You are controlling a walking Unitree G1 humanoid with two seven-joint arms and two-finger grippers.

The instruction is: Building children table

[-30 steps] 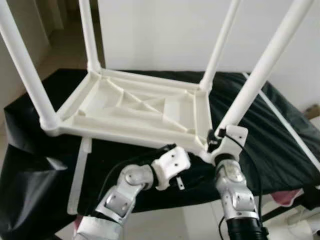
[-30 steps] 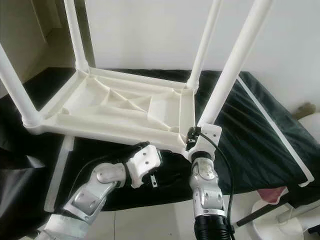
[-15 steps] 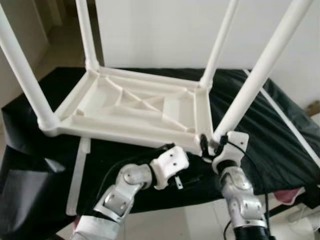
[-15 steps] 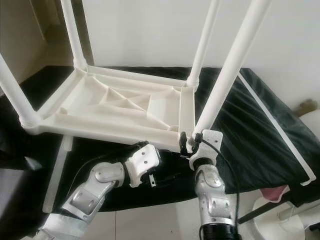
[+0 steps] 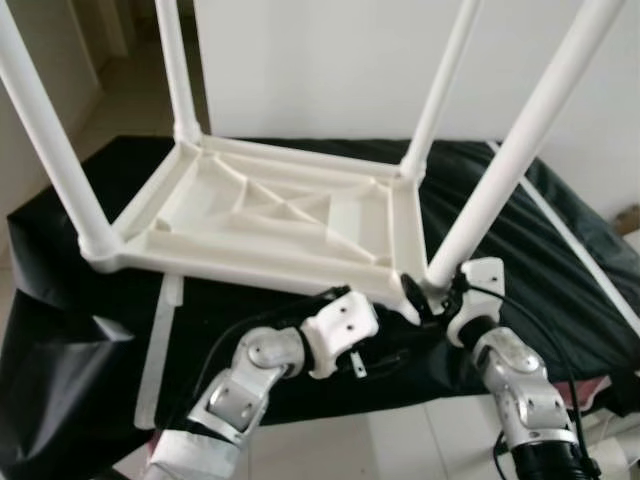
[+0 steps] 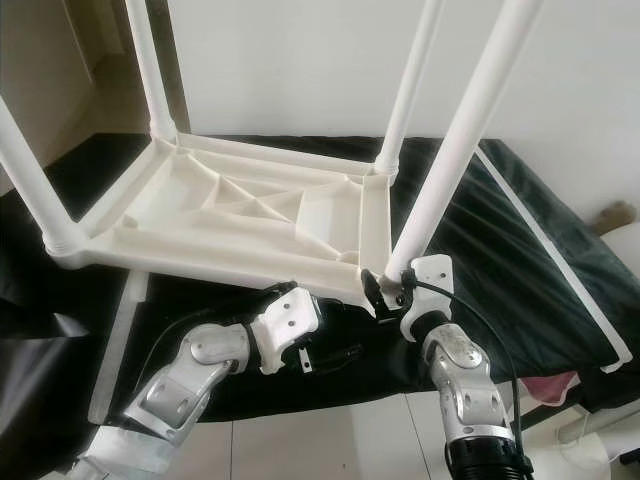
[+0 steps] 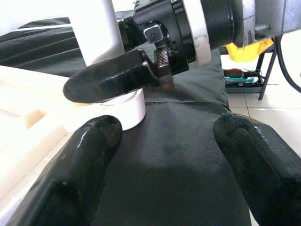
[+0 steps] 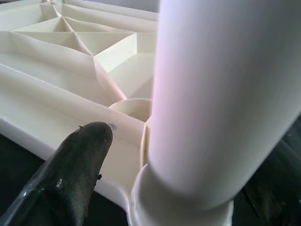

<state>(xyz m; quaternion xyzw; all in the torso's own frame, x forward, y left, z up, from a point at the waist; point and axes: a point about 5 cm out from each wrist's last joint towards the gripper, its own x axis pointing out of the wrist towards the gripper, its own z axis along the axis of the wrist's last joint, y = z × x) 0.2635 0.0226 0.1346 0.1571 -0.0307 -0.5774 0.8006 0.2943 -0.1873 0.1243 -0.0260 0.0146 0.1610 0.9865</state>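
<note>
The upturned white plastic children's table (image 5: pixel 270 220) lies on a black cloth (image 5: pixel 560 270). At its 5 o'clock corner the right gripper's open fingers straddle the white tubular leg (image 5: pixel 500 170); twisting could unseat it. The left gripper (image 7: pixel 164 155) gapes, empty.

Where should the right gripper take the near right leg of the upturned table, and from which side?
Low on the near right leg, just above its corner socket, coming from the robot's side as the right gripper sits now. The round tube stands free there, its fingers can straddle it, and the tabletop frame steadies the base.
</note>
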